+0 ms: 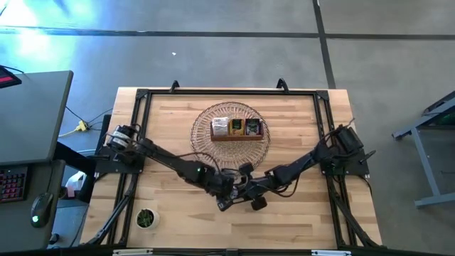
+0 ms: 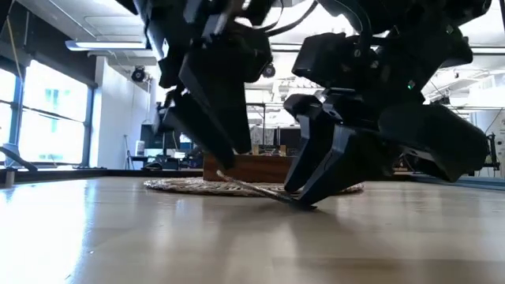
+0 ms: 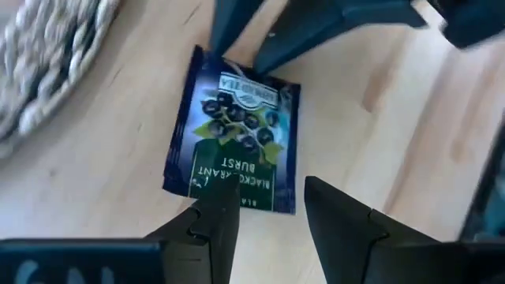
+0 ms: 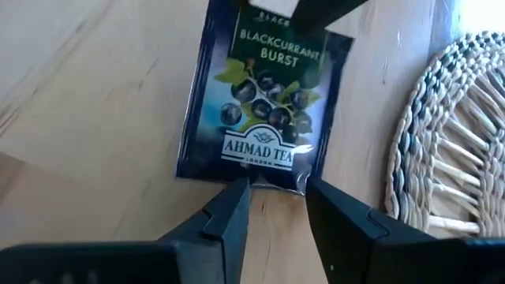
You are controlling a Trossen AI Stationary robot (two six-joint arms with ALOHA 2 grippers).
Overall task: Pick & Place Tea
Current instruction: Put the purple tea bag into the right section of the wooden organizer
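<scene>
A dark purple blackcurrant tea sachet lies on the wooden table just in front of the wicker basket, between my two grippers. In the low view the sachet slants: its left end is raised and its right end is down at the table. My left gripper stands open at one short edge. My right gripper stands open at the opposite edge. In the high view the grippers meet over the sachet and hide it. My left gripper has one fingertip on the sachet's short edge by the word "BURST", coming slanting down from the table's left. The other finger stands clear beside it. That end is the raised one; what holds it up is not visible. My right gripper comes slanting down from the table's right. The sachet's brand-name edge lies in the gap at its two fingertips. That end rests low on the table. I cannot tell whether the fingers press on it.
A brown wooden box with sachets in its compartments sits in the basket at the far middle. A small potted plant stands near the front left corner. Bare table lies to the front and on both sides.
</scene>
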